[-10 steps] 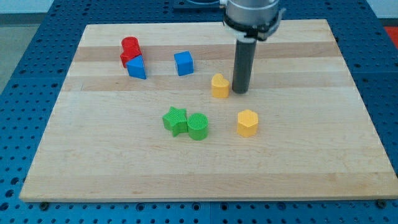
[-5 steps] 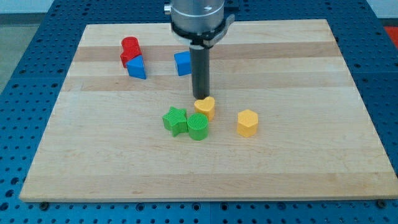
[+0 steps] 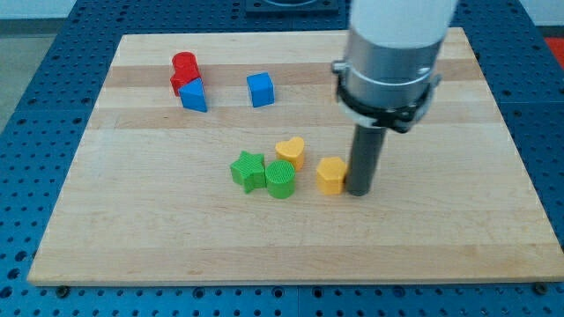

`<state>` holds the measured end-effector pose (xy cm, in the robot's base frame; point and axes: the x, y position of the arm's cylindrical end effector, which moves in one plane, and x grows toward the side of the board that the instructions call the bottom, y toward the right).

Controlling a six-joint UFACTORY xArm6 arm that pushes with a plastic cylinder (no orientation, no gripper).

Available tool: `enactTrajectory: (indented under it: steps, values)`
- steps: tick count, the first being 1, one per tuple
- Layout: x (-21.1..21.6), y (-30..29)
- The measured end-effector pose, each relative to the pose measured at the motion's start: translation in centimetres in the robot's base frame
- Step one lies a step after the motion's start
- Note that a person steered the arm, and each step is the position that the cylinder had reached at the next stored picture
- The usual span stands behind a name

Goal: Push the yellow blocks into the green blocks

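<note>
A green star block (image 3: 248, 169) and a green cylinder (image 3: 280, 179) sit side by side at the board's middle. A yellow heart-shaped block (image 3: 291, 151) touches the cylinder's upper right. A yellow hexagonal block (image 3: 331, 174) lies a little to the right of the cylinder, apart from it. My tip (image 3: 359, 190) stands on the board against the right side of the yellow hexagonal block.
A red block (image 3: 183, 69) and a blue block (image 3: 193, 94) sit together at the upper left of the wooden board (image 3: 132, 229). A blue cube (image 3: 260, 89) lies to their right. The arm's grey body hangs over the board's upper right.
My tip moved from above the yellow heart to the right side of the yellow hexagonal block. That block has slid left toward the green cylinder.
</note>
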<state>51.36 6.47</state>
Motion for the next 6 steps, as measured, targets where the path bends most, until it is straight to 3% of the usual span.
enactTrajectory:
  steps: [1, 3, 4, 5, 6]
  values:
    - [-0.8, -4.1]
    - [-0.9, -2.7]
    - [-3.0, -1.3]
    - [-7.1, -3.7]
    - [-8.4, -7.8]
